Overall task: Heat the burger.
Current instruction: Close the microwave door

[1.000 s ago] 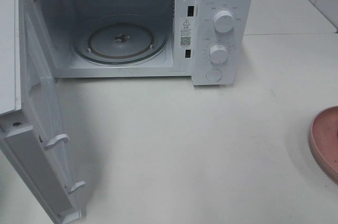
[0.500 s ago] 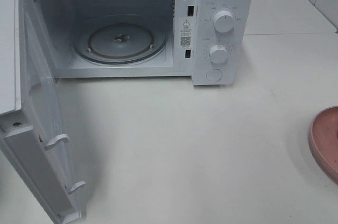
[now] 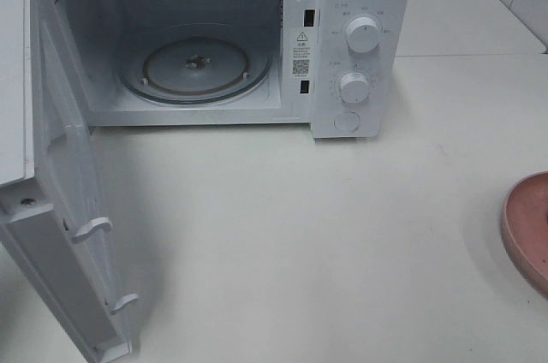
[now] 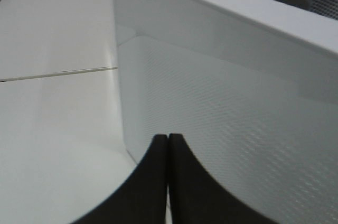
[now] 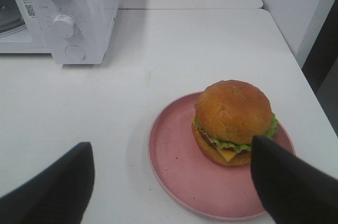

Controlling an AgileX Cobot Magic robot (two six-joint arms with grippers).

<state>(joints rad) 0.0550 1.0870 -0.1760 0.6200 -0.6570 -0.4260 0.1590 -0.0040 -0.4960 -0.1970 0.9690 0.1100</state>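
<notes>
Burger (image 5: 233, 122) sits on the pink plate (image 5: 174, 166), toward its 2 o'clock side, well apart from the open microwave (image 3: 360, 46) on the worktop (image 3: 300, 235). Right end effector (image 5: 171, 179) hangs released above it; left end effector (image 4: 168, 145) is clenched on nothing beside the door (image 4: 227, 108). Likely light, soft and loosely stacked, so grip the bun's sides gently.
</notes>
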